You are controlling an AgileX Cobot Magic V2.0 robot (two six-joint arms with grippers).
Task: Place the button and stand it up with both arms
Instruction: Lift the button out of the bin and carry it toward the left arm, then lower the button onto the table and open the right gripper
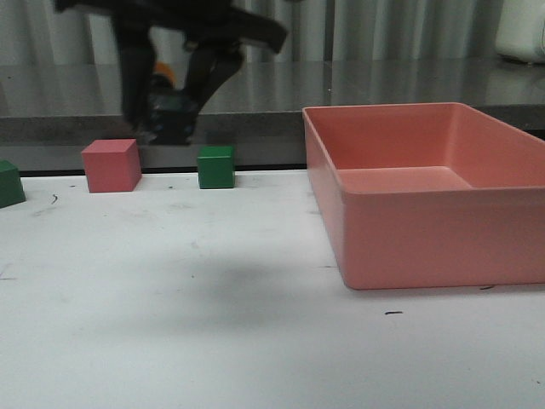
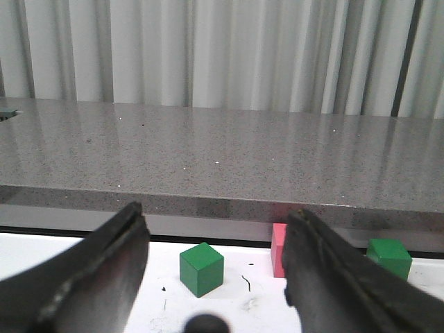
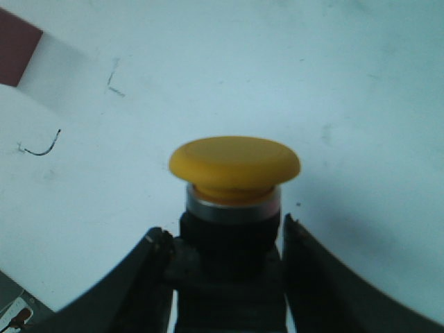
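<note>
The button [image 3: 234,166], with its yellow mushroom cap and black body, is clamped by the body between the black fingers of my right gripper [image 3: 222,236], above the white table. In the front view the same gripper [image 1: 174,119] hangs in the air at the back left, above the cubes. An orange-yellow bit of the button [image 1: 163,73] shows between its fingers. My left gripper [image 2: 216,214] is open and high over the table with nothing between its fingers. It faces a green cube [image 2: 202,268]. It does not show in the front view.
A pink cube [image 1: 111,165] and a green cube [image 1: 215,166] stand at the table's back edge, with another green cube [image 1: 9,183] at the far left. A large pink bin [image 1: 426,226] fills the right side. A grey counter [image 2: 222,152] runs behind the table.
</note>
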